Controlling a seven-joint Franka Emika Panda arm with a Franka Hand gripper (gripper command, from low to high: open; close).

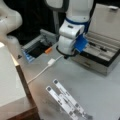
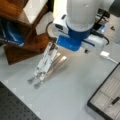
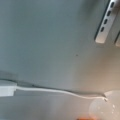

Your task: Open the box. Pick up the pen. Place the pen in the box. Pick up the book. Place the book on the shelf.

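My gripper is hidden under my own wrist in both front views and does not show in the wrist view, so I cannot tell how it is set.

My wrist (image 1: 71, 37) hangs over the grey bench (image 1: 95, 85), just beside the box (image 1: 100, 53). The box stands open, lid up, at a front view's right, with the pen (image 1: 100, 48) lying in its grey tray; the pen (image 2: 114, 101) shows in both front views. Below my wrist camera run a white cable (image 3: 57, 91) and its plug (image 3: 7, 89). Perforated metal strips (image 1: 66, 100) lie on the bench. The shelf (image 2: 27, 30) stands at a front view's left. The book shows on the shelf.
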